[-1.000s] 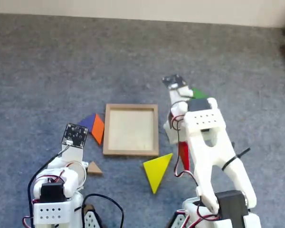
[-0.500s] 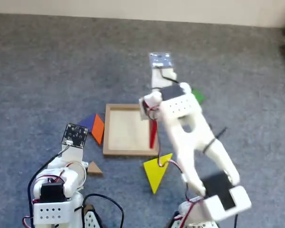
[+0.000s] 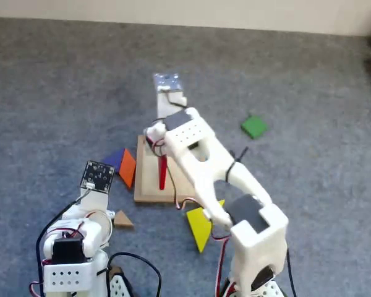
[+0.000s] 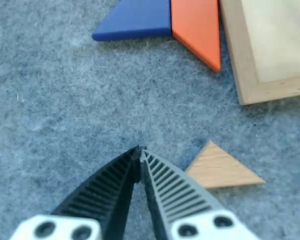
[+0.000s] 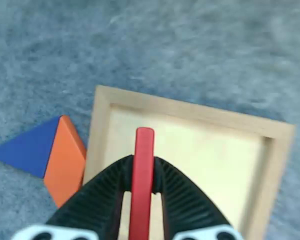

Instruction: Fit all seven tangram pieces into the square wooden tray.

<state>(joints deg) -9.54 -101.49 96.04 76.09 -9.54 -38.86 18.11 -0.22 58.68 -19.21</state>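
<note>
the square wooden tray (image 3: pixel 139 168) lies flat on the grey carpet (image 3: pixel 62 86), and all places here are given from the tray; the right gripper (image 5: pixel 142 161) hangs over the inside of the tray, above the half nearer to the left arm; its jaws stand narrow and clamp the red piece (image 5: pixel 143 145), which stands on its thin edge between them; one end of the red piece sticks out past the fingertips, toward the far rim of the tray; i cannot tell if the piece touches the floor of the tray.

the left gripper (image 4: pixel 140 150) is outside the tray, off its near left corner, low over the carpet; its jaws are pressed together at the tips and hold nothing; the small wooden triangle (image 4: pixel 220 167) lies just beside this gripper, also near that corner of the tray.

the orange piece (image 3: pixel 128 167) lies along the left rim of the tray, outside it, and the blue triangle (image 3: pixel 114 158) touches the orange piece on the side away from the tray; the yellow triangle (image 3: pixel 201 226) lies on the carpet just outside the near right corner of the tray, partly under the right arm; the green square (image 3: pixel 255 126) lies well apart from the tray, beyond its far right corner.
</note>
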